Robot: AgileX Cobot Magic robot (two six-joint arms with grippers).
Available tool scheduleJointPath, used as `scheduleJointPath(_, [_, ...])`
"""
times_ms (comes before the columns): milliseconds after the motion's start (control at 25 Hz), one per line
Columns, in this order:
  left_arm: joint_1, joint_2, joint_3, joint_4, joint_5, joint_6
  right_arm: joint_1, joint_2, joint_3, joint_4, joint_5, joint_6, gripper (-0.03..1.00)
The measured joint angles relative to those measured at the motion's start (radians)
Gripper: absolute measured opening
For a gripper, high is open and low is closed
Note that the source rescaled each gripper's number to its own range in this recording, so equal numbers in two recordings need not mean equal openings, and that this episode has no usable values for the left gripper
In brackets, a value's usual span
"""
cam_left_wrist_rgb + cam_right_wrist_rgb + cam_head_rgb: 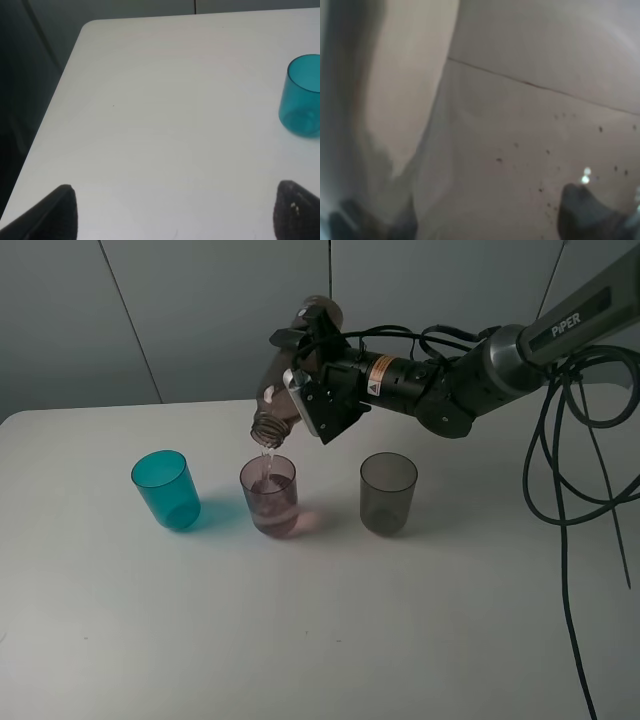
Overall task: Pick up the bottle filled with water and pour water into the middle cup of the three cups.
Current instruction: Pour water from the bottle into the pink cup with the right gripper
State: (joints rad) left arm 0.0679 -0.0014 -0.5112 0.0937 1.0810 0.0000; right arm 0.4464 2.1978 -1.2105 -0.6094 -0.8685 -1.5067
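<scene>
My right gripper [305,375] is shut on the smoky brown bottle [290,370] and holds it tipped steeply, mouth down, just above the pale pink middle cup [269,496]. A thin stream of water runs into that cup, which holds some water. The teal cup [166,489] stands to its left and the smoky grey cup [388,493] to its right. In the right wrist view the bottle [520,125] fills the picture as a blur between the fingers of the right gripper [470,220]. My left gripper [175,215] is open and empty over bare table, with the teal cup [301,95] off to one side.
The white table [320,640] has a rounded far left corner [90,27] with a dark drop beyond it. Black cables [570,490] hang from the right arm at the right side. A grey wall stands behind the table.
</scene>
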Motion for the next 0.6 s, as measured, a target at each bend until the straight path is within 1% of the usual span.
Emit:
scheduleJointPath(240, [0.0,0.0,0.0,0.0,0.0,0.0,0.0,0.0,0.0,0.0,-0.006,-0.057,0.02])
scheduleJointPath(600, [0.0,0.0,0.0,0.0,0.0,0.0,0.0,0.0,0.0,0.0,-0.031,-0.101,0.02])
